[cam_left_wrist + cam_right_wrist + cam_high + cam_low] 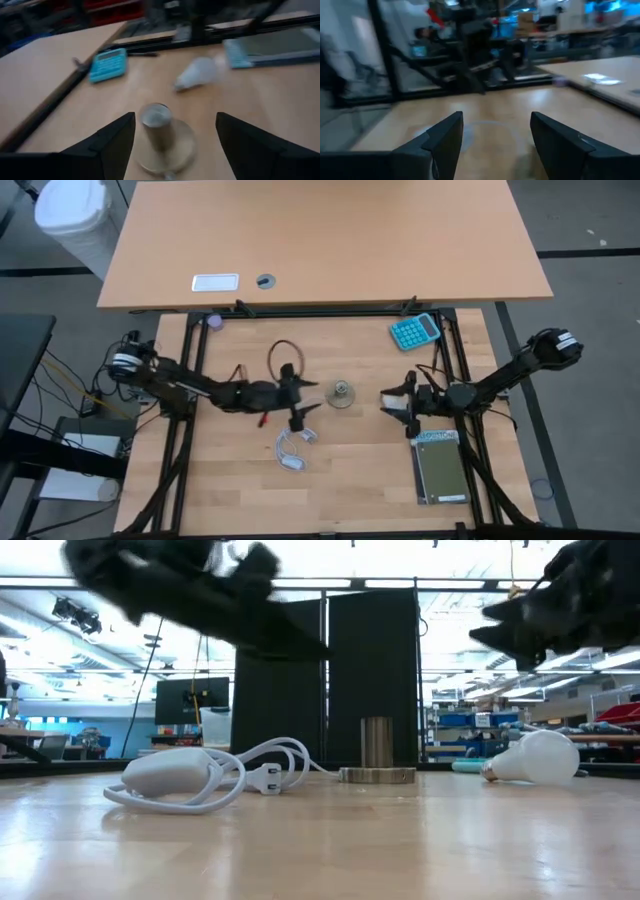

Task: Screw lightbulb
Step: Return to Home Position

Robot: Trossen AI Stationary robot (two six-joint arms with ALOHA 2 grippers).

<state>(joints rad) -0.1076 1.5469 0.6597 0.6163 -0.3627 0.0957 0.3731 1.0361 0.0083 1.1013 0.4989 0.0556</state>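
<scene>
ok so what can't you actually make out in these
- High view: the right gripper covers part of the lightbulb.
- Low view: the top edge cuts off most of both arms.
- Low view: the lightbulb hides most of the calculator; only a teal sliver shows.
- High view: the calculator's keys are too small to read.

- Left arm (190,385): dark, six-joint, reaching from the left side in towards the middle, stretched out long.
- Left gripper (308,399): at that arm's inner end, pointing towards the right arm. Its two dark fingers (112,145) are spread wide with nothing between them.
- Right arm (505,378): dark, six-joint, reaching inward from the right side at a slant.
- Right gripper (390,404): faces the left gripper, well apart from it. Its fingers (440,142) are likewise spread and empty.
- Low view: both arms show only as dark shapes along the top.
</scene>
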